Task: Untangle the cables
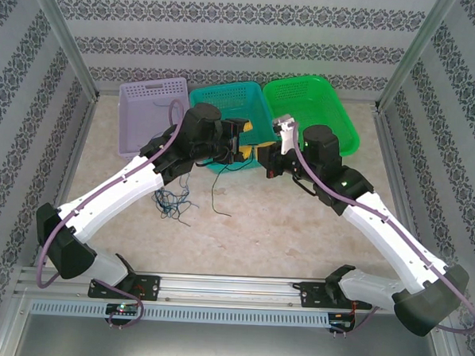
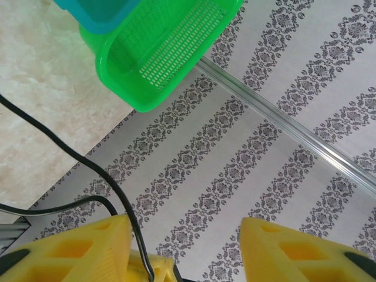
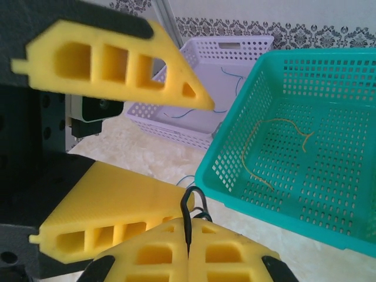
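Black cable point(image 1: 213, 194): long axis runs from far to near. It drops from the two claws, which meet in front of the teal basket point(image 1: 226, 87), to the middle of the worktop point(image 1: 282, 236). Its free end curls toward the right edge.

Blue cable point(image 1: 172, 202): a loose knot with no single axis. It lies on the worktop left of centre, beside the left forearm and just left of the black cable's lower end.

Yellowish-green cable point(image 3: 244, 155): lies curved on the floor of the teal basket.

Three baskets stand side by side along the far edge: lavender basket point(image 1: 155, 83) toward the left, teal in the middle, green basket point(image 1: 306, 79) toward the right. Patterned walls close the far, left and right edges. The centre and near half of the worktop are bare apart from the cables and the two arms, leaving open room toward the near edge.

Right claw point(image 3: 188, 226): fingers pressed together, pinching a small loop of the black cable at the tips.

Left claw point(image 2: 185, 226): fingers stand well apart with a wide gap between them. In the left wrist view the black cable runs down along the inner face of one finger. Whether the cable touches that finger cannot be told, and nothing is clamped. The left claw sits just beside the right claw, with the pinched loop close to its lower finger.
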Controlling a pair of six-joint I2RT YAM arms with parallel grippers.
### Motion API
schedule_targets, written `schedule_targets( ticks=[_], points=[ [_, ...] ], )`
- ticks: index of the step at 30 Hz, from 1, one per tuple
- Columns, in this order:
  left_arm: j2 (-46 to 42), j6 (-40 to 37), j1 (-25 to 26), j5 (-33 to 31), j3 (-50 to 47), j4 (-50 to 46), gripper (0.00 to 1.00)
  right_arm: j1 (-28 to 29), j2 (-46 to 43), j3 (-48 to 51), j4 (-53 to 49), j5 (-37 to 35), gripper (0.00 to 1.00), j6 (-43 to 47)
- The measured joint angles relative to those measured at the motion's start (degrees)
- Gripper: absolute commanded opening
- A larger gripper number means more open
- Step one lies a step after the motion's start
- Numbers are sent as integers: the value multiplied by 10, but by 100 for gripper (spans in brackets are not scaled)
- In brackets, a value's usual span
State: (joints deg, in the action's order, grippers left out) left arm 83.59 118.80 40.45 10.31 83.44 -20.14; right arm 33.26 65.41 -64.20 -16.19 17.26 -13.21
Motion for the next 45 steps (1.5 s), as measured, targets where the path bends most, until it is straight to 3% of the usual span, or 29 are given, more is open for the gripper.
schedule_targets(
  ticks=[10, 20, 29, 35, 42, 45],
  points=[
    [2, 3, 0, 2, -5, -7, 42, 14, 0, 14, 2, -12, 0, 2],
    [3, 2, 1, 7, -12, -18, 26, 15, -1, 18, 3, -9, 0, 2],
    [26, -63, -3, 16, -7, -35, 3, 15, 0, 18, -14, 36, 0, -1],
    [39, -157, -12, 9, 48, -106, 0, -9, 45, -17, -34, 131, 0, -31],
    [45, -292, -19, -16, 117, -196, 0, -43, 136, -83, -42, 337, 0, -118],
    [44, -335, -19, -20, 123, -220, 0, -43, 153, -92, -48, 379, 10, -142]
  ],
)
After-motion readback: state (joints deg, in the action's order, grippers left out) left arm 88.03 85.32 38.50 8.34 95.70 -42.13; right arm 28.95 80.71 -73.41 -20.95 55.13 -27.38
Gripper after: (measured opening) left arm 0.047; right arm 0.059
